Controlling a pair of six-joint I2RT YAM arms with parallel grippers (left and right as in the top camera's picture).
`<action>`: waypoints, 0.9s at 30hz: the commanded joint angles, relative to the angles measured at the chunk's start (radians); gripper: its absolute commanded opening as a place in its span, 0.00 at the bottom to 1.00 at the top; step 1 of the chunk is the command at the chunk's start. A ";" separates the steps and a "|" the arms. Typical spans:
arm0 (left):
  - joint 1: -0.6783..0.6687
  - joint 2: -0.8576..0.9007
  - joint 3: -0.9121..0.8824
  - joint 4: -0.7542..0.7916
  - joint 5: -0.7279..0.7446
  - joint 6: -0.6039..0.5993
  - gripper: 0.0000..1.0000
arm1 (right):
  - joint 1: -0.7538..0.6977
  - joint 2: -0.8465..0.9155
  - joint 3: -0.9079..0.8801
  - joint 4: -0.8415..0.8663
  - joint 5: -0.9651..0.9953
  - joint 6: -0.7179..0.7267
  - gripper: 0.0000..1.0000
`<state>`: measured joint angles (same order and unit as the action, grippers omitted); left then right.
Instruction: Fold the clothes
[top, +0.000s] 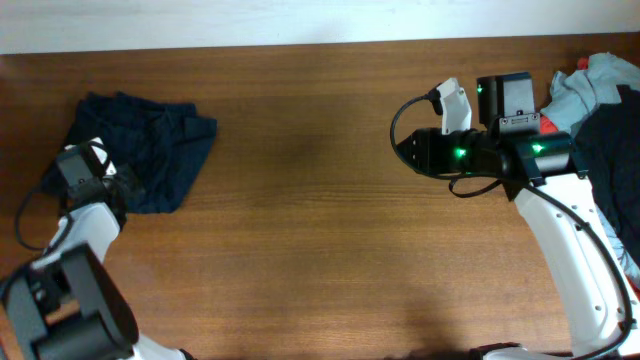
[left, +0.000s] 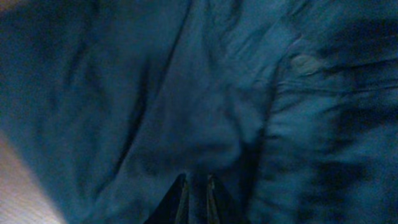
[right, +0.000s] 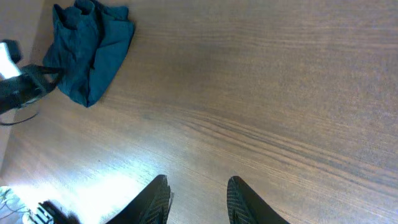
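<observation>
The navy-blue shorts (top: 145, 145) lie bunched and folded over at the table's far left; the right wrist view shows the shorts (right: 93, 50) from afar. My left gripper (top: 130, 187) is moving just over their near left edge. In the left wrist view, blue cloth (left: 205, 93) fills the frame. There the left gripper (left: 196, 180) has its fingers a narrow gap apart, just over the cloth. My right gripper (top: 402, 150) hovers open over bare wood right of centre. The right gripper (right: 198, 180) has nothing between its fingers.
More clothes are piled at the right edge behind my right arm: a light grey piece (top: 600, 75), a bit of red (top: 583, 62) and a dark piece (top: 615, 140). The brown wooden table (top: 300, 220) ends at a white wall along the back.
</observation>
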<state>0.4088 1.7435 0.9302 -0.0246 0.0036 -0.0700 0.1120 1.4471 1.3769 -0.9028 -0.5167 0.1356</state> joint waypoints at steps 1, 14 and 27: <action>0.001 0.101 0.000 0.039 -0.036 0.021 0.11 | 0.005 -0.014 0.003 -0.024 -0.002 0.001 0.36; 0.257 0.106 0.001 -0.261 -0.063 -0.262 0.05 | 0.005 -0.014 0.003 -0.040 -0.002 0.000 0.36; 0.208 -0.344 0.339 -0.679 0.531 0.191 0.25 | 0.004 -0.087 0.089 -0.012 0.232 -0.061 0.38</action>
<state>0.6571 1.5120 1.1637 -0.6266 0.3500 -0.0753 0.1120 1.4204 1.3933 -0.9257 -0.4118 0.0929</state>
